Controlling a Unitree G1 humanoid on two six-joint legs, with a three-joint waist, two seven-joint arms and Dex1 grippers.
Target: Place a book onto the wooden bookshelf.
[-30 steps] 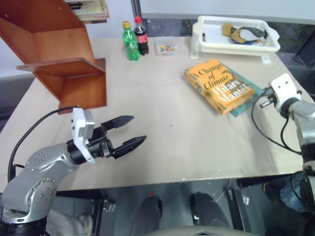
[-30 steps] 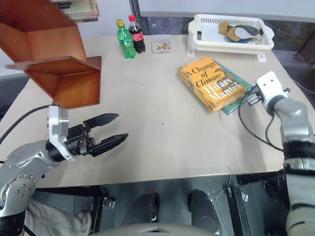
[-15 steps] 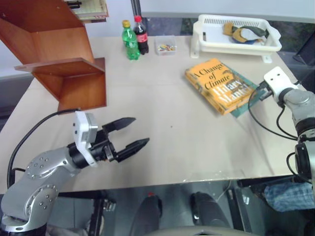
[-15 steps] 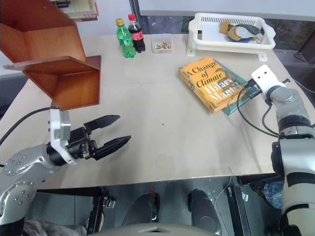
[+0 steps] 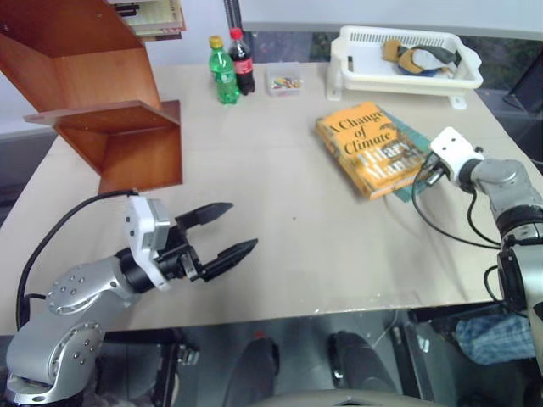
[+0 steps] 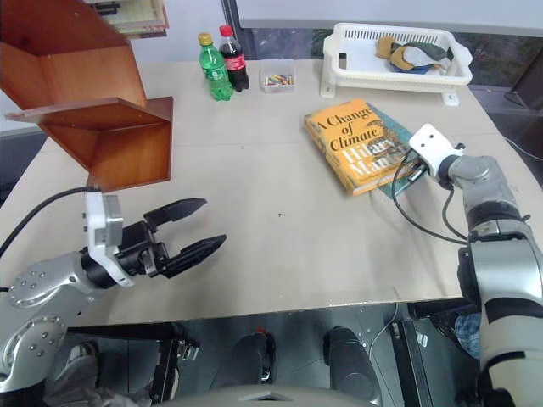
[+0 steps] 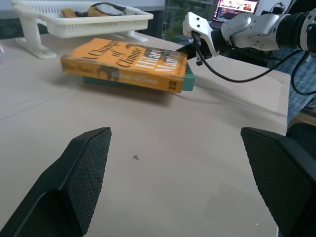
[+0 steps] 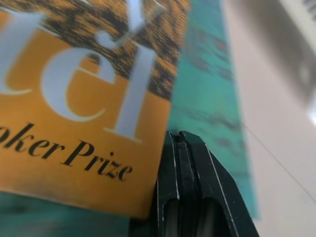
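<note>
The book point(image 5: 371, 148) lies on a teal book point(image 8: 207, 84) on the bench point(image 5: 297, 229), unlifted. My right fingers point(image 8: 185, 148), pressed shut, nose its corner; my left fingers point(image 5: 222, 231) gape empty. The wooden bookshelf point(image 5: 102, 102) waits.

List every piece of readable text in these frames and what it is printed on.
"A Change of Climate": cover of the orange book.
"Hilary Mantel": the same cover, partly hidden in the head views.
"...oker Prize": near the cover's edge, first letters cut off, right wrist view.
Labels on the green bottle and dark cola bottle: too small to read.
Paper behind the wooden bookshelf: too small.
</note>
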